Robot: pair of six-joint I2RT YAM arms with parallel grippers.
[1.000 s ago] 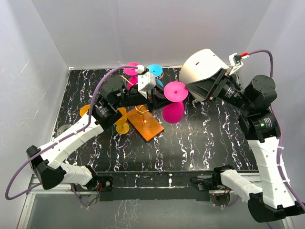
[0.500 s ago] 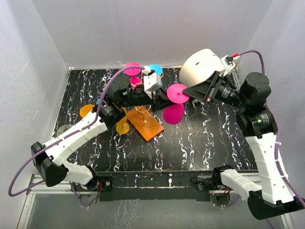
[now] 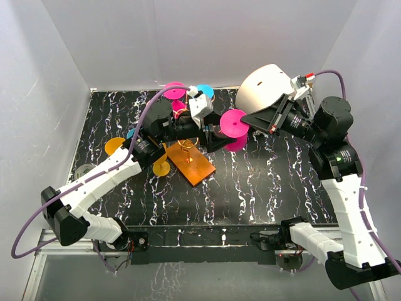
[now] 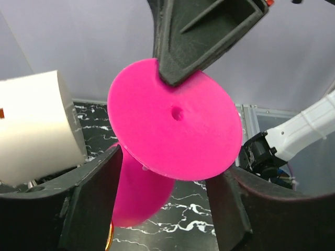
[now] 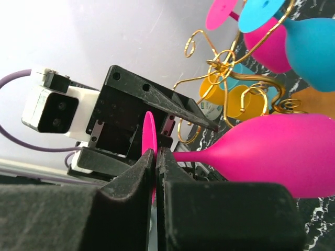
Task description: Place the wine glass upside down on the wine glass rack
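Observation:
The pink wine glass (image 3: pixel 232 123) hangs upside down in the air right of the wine glass rack (image 3: pixel 191 164). My right gripper (image 3: pixel 252 121) is shut on the rim of its flat foot (image 5: pixel 148 130), and the bowl (image 5: pixel 277 157) points down toward the table. In the left wrist view the foot (image 4: pixel 175 125) faces the camera with the bowl (image 4: pixel 138 191) behind it. My left gripper (image 4: pixel 165 180) is open, its fingers (image 4: pixel 99 178) standing apart on either side of the glass. The rack's gold wire arms (image 5: pixel 225 68) show behind the glass.
Pink (image 3: pixel 174 91), blue (image 3: pixel 203 92) and yellow (image 3: pixel 116 145) glasses hang on the rack's far and left arms; another yellow one (image 3: pixel 161 168) is beside the orange base. A white rounded cover (image 3: pixel 266 84) sits above my right wrist. White walls close in the black marbled table (image 3: pixel 263 182).
My right gripper has shut on the glass's foot. My left gripper has opened off the glass. The bowl has swung slightly right.

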